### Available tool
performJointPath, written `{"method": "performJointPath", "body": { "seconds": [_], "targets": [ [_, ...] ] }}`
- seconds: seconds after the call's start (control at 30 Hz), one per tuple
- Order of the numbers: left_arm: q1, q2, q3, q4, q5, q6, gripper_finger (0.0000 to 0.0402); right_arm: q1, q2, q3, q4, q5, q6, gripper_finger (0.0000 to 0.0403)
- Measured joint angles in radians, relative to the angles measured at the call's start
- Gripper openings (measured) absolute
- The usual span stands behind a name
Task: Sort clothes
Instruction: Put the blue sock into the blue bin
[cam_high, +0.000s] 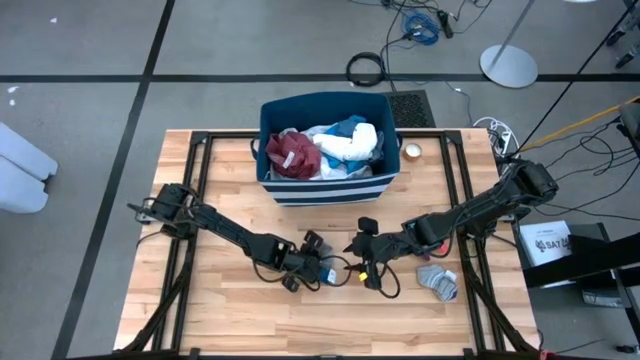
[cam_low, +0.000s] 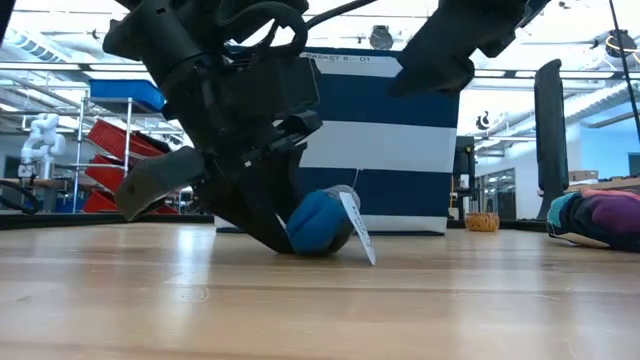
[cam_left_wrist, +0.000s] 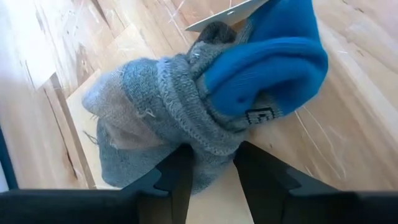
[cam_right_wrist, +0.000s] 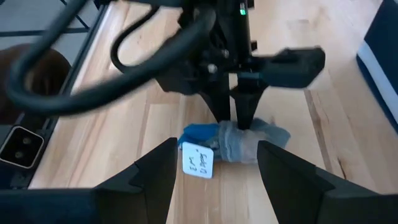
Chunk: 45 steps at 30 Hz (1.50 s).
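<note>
The left gripper (cam_left_wrist: 208, 180) is down at the table near its front-middle, fingers closing on the grey cuff end of a sock (cam_left_wrist: 205, 106), w/ a small gap still between them. The sock is grey wool w/ a bright blue toe, bunched up and resting on the wood; a white paper tag (cam_right_wrist: 198, 160) hangs off its blue end. Just beside it, the right gripper (cam_right_wrist: 214, 171) hovers w/ its fingers half open, empty, pointed at the same sock from the other side. In the low view the sock (cam_low: 322, 222) sits under the left arm, touching the table. Judged from its look, the sock is light, soft and floppy: it'll sag and stretch when lifted, not slip much, and won't break. Best hold is prob. the thick ribbed cuff, where the left fingers already are, not the tag, which could tear. Further out, more socks (cam_high: 437, 279) lie in a small heap on the table's right side, near the right arm. At the table's far edge stands a navy bin (cam_high: 330, 190) w/ white stripes, holding a maroon piece (cam_high: 293, 152), white cloth and some blue fabric. A small round thing (cam_high: 413, 151) sits just beside the bin; what it is can't be told.
</note>
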Motion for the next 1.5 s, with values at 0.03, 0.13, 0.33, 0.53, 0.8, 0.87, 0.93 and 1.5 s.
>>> {"method": "performJointPath", "body": {
  "seconds": [0.03,0.13,0.33,0.53,0.8,0.87,0.93,1.5],
  "targets": [
    [0.000,0.000,0.000,0.002,0.002,0.000,0.0127,0.000,0.000,0.000,0.009,0.000,-0.007,0.0208],
    [0.000,0.002,-0.002,0.015,0.005,0.000,0.0095,0.000,0.000,0.000,0.012,0.003,-0.010,0.0208],
    [0.002,0.002,-0.002,0.018,0.017,0.003,0.0014,0.000,0.000,0.000,0.007,0.049,-0.013,0.0208],
    [-0.004,-0.012,-0.002,0.013,-0.015,0.011,0.0015,0.000,0.000,-0.004,0.003,0.051,-0.022,0.0208],
    [-0.038,-0.184,-0.007,-0.051,-0.105,0.009,0.0015,0.000,0.000,-0.066,0.012,0.050,-0.079,0.0208],
    [-0.052,-0.231,-0.007,-0.069,-0.119,0.003,0.0015,0.000,0.000,-0.085,0.027,0.051,-0.088,0.0208],
    [-0.066,-0.284,-0.007,-0.067,-0.123,0.003,0.0015,-0.004,0.000,-0.109,0.083,0.050,-0.096,0.0208],
    [-0.112,-0.412,-0.005,-0.005,-0.134,-0.077,0.0015,0.027,0.000,-0.152,0.582,-0.100,-0.332,0.0208]
  ]
}}
